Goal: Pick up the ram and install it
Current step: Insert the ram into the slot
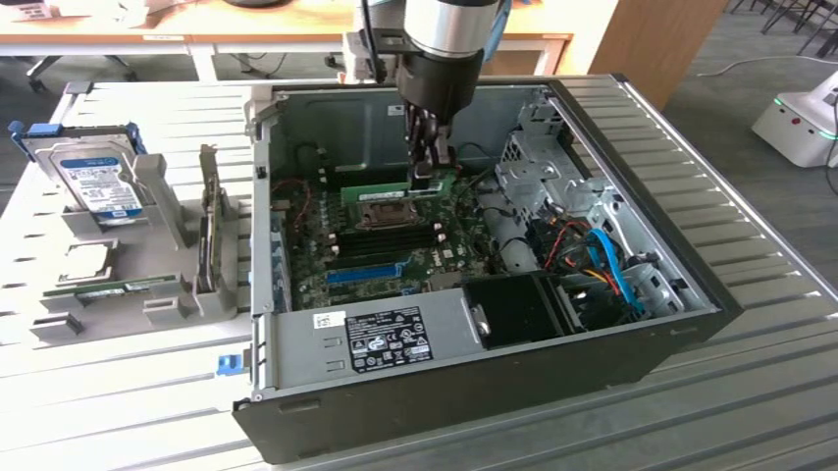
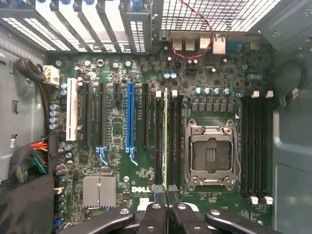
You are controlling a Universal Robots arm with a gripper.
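Exterior view: black two-finger gripper (image 1: 427,177) on the silver-and-black arm is down inside the open dark grey tower computer case (image 1: 458,392), clamped shut on the long thin green ram stick (image 1: 387,189). Grip is at one end of the stick, and its long axis runs out from the fingers toward the exterior view's left, roughly level. The stick hangs over the green motherboard (image 1: 392,260), just beside the square metal CPU socket (image 1: 389,209) on the side nearer the camera. The silver metal drive cage (image 1: 537,147) stands near the gripper on the exterior view's right, with the case's back wall behind it, so room is tight on those sides and open above. The boxy silver hard drive with blue label (image 1: 102,182) sits well apart, outside the case. Wrist view: gripper (image 2: 166,192) pads pinch the ram stick (image 2: 165,136), seen edge-on as a thin green line running straight away from the fingertips. It lies parallel with the long black memory slots (image 2: 158,141), between the two that flank it, so the axis looks already lined up. Can't tell whether the lower edge is touching a slot or hovering; my read is not fully seated. The CPU socket (image 2: 210,153) is just beside the stick on one side, the long blue expansion slot (image 2: 129,117) near on the other. A second bank of black memory slots (image 2: 256,146) lies beyond the socket. No cables cross the stick's line; a red wire (image 2: 195,29) is well apart, by the rear ports
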